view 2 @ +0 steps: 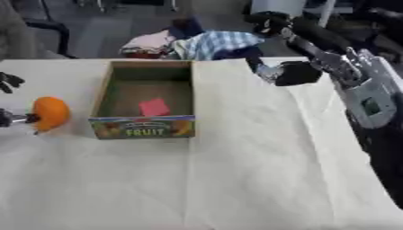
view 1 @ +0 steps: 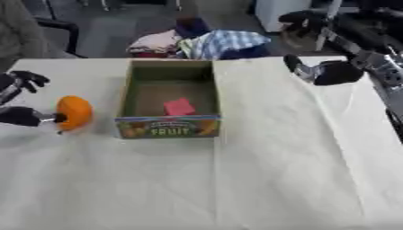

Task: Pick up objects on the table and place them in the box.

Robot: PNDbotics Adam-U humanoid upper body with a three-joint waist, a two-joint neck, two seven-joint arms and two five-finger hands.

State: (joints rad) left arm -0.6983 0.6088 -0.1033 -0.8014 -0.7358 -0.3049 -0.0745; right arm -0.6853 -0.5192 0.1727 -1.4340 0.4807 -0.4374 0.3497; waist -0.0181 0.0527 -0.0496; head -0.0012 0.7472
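The left hand (view 1: 24,114) is pinching the orange object (view 1: 75,112) just left of the box (view 1: 126,96), where a pink item (view 1: 179,107) is lying; the right hand (view 2: 358,83) is hovering with relaxed fingers over the table (view 1: 260,170)

Orange fruit (view 1: 74,112), pink block (view 1: 179,107), white tablecloth (view 1: 236,179).

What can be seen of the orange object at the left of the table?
The orange object is a rounded, smooth-looking, bright orange thing, like a fruit or a small pumpkin; what it is made of cannot be told. It sits to the left of the box, apart from it, over the white-covered table. The left robot hand is against its left side, a dark fingertip touching it; whether it rests on the cloth or is lifted cannot be told.
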